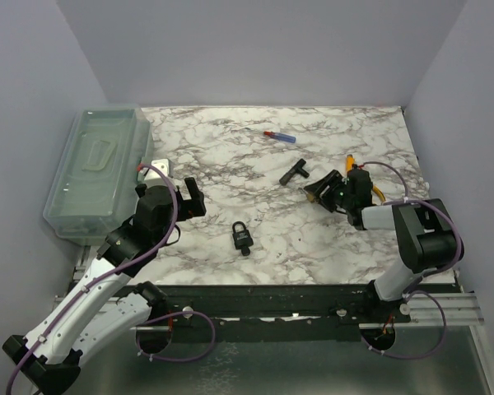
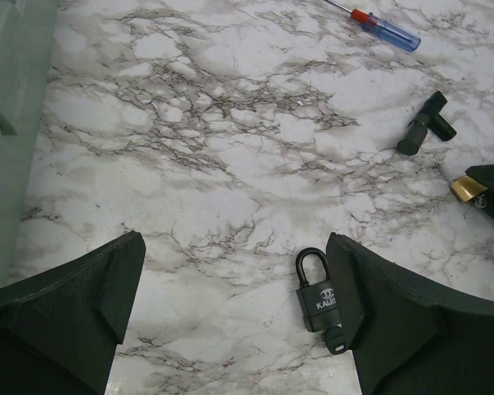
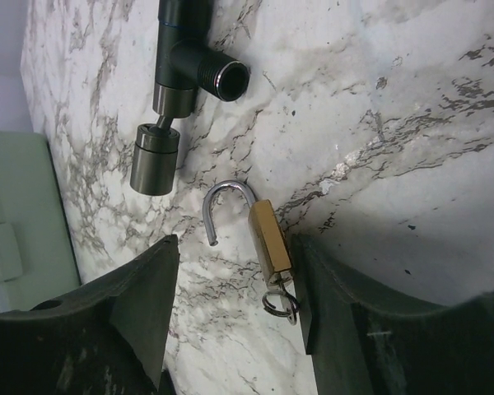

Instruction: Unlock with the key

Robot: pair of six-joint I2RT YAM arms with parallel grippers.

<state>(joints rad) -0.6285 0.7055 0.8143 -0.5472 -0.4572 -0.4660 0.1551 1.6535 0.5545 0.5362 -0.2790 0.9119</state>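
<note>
Lower middle of the left wrist view, the left gripper (image 2: pixel 235 255) is hovering, jaws wide, beside a black padlock (image 2: pixel 317 292). In the right wrist view, the right gripper (image 3: pixel 235 247) is flanking, jaws parted, the brass padlock (image 3: pixel 269 243), shackle open, key ring (image 3: pixel 280 304) dangling.

Marble tabletop (image 1: pixel 230 156) lies open between the translucent green plastic box (image 1: pixel 99 169) at its left edge, black T-shaped metal fitting (image 1: pixel 294 171) and black padlock (image 1: pixel 242 236).

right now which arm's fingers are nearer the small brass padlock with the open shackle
Right. The small brass padlock lies between the right arm's fingers. The left arm's fingers sit far off, beside the black metal padlock.
</note>
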